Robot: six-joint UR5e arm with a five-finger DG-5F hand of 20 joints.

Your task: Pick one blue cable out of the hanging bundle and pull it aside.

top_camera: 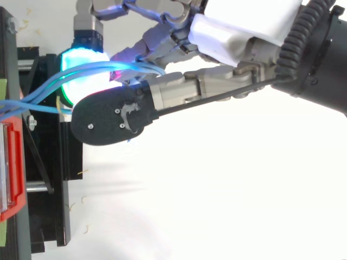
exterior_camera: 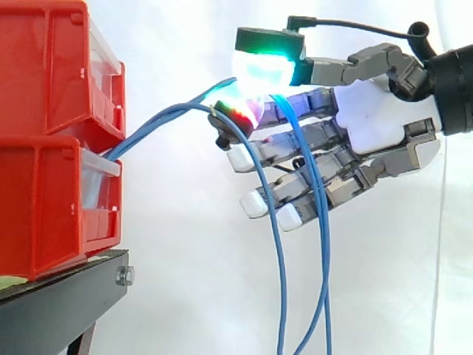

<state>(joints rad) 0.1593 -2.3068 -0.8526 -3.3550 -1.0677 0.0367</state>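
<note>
Cables leave the gap between the red bins at left, arc right to the hand, then hang down in front of its fingers. Thumb and one finger are pinched at the top of the arc with cable between the glowing pads; the other fingers are straight and idle. To do it well, confirm a single strand is in the pinch, squeeze firm, and pull right, away from the bins. Watch that the hanging runs don't ride along on the lower fingers. Side view gives the pinch height and the hanging runs. Top view shows several strands converging into the pinch, count unclear.
</note>
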